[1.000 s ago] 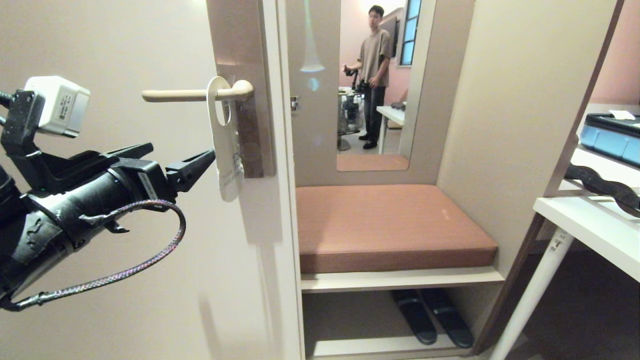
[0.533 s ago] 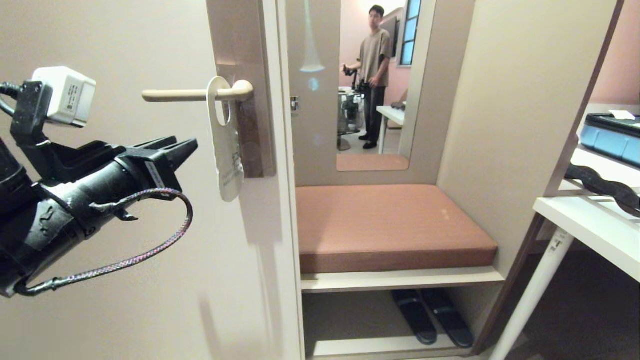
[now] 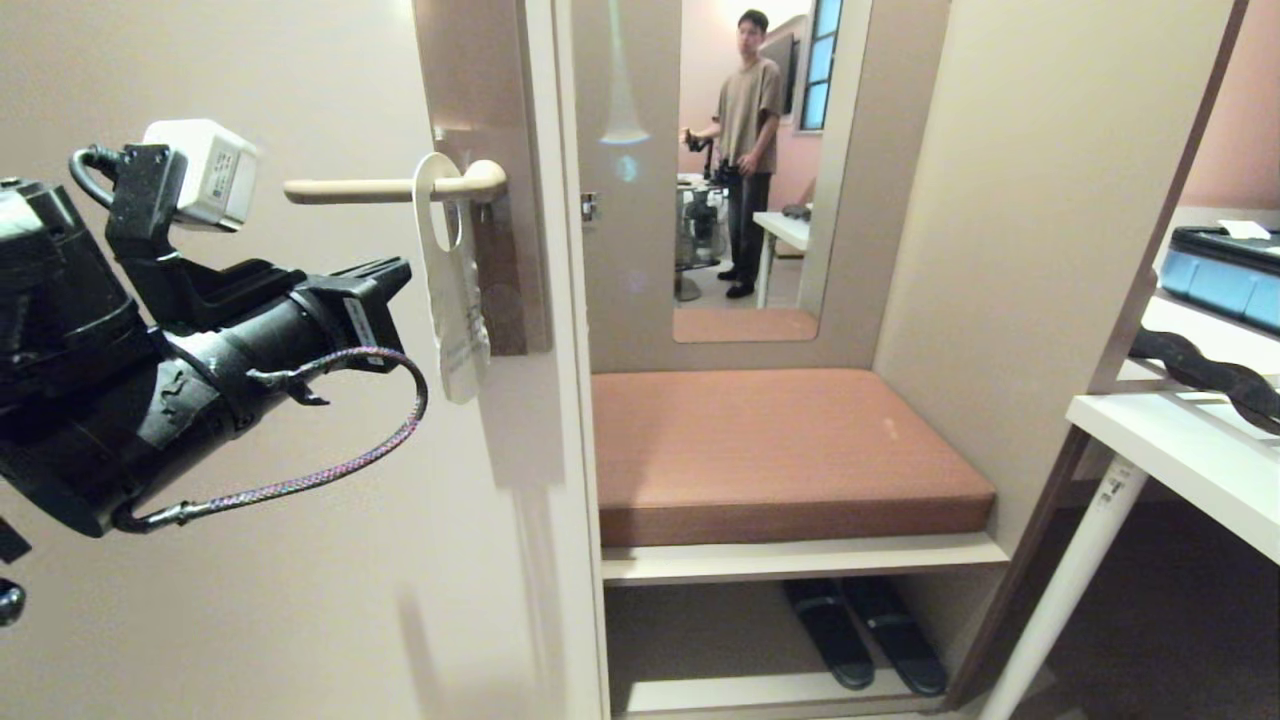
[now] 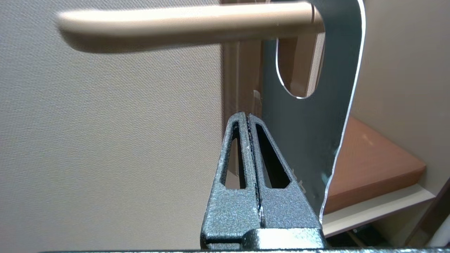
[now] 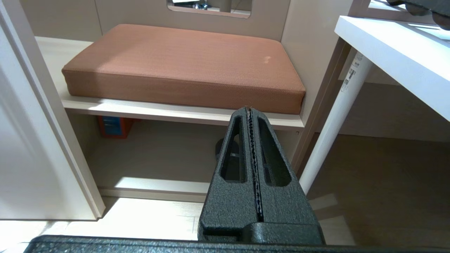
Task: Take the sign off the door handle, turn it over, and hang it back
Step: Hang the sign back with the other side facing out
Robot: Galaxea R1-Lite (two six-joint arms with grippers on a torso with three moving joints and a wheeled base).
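Apparently you are finishing or only starting: the sign point(image 3: 450, 290) is hanging on the door handle point(image 3: 390, 187), its white face outward, while the left gripper point(image 3: 395, 275) is hovering just beside it, jaws pressed together, empty.

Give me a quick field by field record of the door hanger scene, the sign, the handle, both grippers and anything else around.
sign: white face showing, hanging on the door handle by its hole
door handle: cream lever, horizontal
left gripper: shut, empty, just short of the sign's edge
right gripper: shut, empty, low beside the bench
bench cushion: brown, right of the door
person: reflected in the mirror
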